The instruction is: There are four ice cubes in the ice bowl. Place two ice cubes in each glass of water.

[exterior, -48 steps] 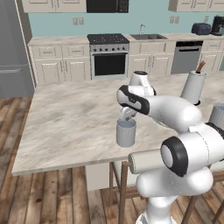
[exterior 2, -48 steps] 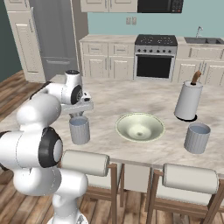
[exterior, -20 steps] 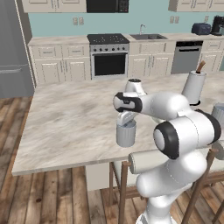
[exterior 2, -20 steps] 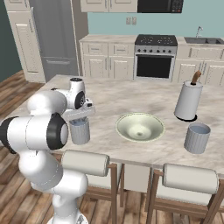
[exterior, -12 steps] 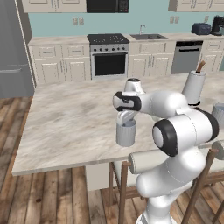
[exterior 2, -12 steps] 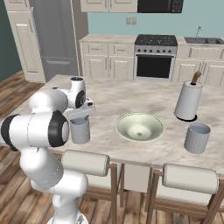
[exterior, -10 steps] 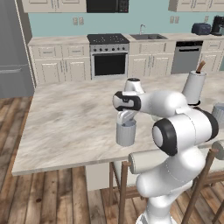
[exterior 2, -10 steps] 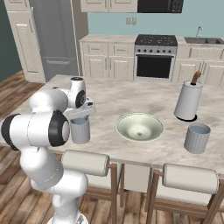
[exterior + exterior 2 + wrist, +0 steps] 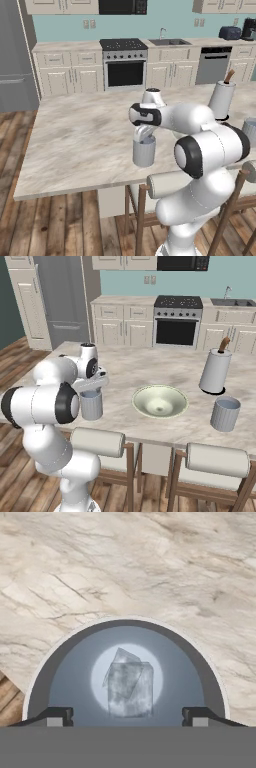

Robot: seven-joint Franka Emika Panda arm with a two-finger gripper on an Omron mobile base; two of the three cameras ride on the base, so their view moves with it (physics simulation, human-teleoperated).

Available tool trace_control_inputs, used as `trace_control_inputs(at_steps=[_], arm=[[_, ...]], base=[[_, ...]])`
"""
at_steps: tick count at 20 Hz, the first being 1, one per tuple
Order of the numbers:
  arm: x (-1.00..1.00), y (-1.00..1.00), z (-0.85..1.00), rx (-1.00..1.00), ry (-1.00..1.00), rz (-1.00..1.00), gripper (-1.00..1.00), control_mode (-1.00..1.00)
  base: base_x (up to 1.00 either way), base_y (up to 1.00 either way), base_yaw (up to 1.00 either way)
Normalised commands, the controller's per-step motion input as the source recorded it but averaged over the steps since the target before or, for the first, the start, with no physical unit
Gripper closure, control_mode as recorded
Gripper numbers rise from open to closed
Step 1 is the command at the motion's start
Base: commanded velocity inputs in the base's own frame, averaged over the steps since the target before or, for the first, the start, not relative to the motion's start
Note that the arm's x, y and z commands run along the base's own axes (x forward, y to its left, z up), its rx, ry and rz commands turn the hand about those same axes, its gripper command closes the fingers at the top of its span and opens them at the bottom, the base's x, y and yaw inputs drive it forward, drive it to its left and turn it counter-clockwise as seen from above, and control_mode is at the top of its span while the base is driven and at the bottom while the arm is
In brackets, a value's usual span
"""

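On the worktop (image 9: 150,373) the hand (image 9: 90,387) hangs directly over the left glass (image 9: 91,405) — ice cubes (image 9: 129,684) lie inside it. The ice bowl (image 9: 160,401) sits to its right, then the second glass (image 9: 225,413) — a holder (image 9: 214,371) stands farther back.

No readable text, labels or numbers anywhere.

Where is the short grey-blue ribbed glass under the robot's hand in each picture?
Left base view: the short grey-blue ribbed glass stands mid-picture, near the marble counter's front edge.
Right base view: left of centre, left of the pale green bowl.
Hand view: bottom centre, seen from above.
Shared landmark: the marble counter.
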Motion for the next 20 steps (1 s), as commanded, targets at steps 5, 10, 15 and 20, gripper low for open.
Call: trace_control_inputs(at_steps=[5, 10, 15, 20], arm=[[-0.17, 0.00, 0.00, 0.00, 0.00, 0.04, -1.00, -1.00], [-0.12, 0.02, 0.00, 0.00, 0.00, 0.03, 1.00, -1.00], [-0.07, 0.00, 0.00, 0.00, 0.00, 0.03, 1.00, -1.00], [-0.28, 0.00, 0.26, 0.00, -0.08, 0.03, 1.00, -1.00]], base=[[0.00, 0.00, 0.00], [0.00, 0.00, 0.00], [0.00, 0.00, 0.00], [0.00, 0.00, 0.00]])
